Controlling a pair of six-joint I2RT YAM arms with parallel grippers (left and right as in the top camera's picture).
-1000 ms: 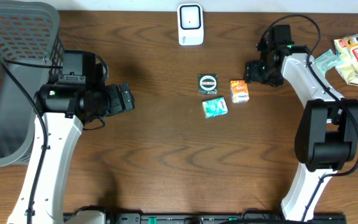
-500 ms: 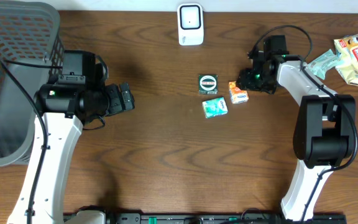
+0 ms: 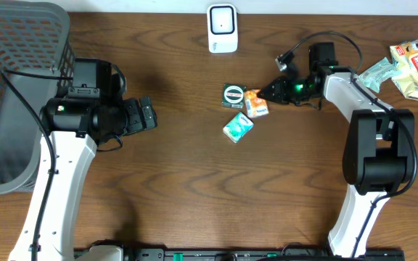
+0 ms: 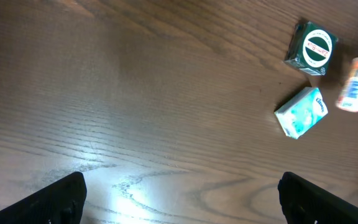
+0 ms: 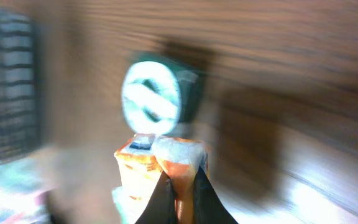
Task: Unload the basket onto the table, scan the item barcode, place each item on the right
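Observation:
A small orange packet lies on the wooden table, and my right gripper is shut on its right edge. The blurred right wrist view shows the same packet pinched between the dark fingertips of that gripper. A dark green box with a round label touches the packet's left side. A teal packet lies just below. The white scanner stands at the table's back edge. My left gripper is open over bare wood at the left, with its fingers wide apart.
A grey mesh basket fills the far left. Snack bags lie at the far right edge. From the left wrist camera the green box, teal packet and orange packet sit at upper right.
My right gripper moved left and shut on the orange packet. The packet, the green box and the teal packet all shifted left. The left arm stayed still.

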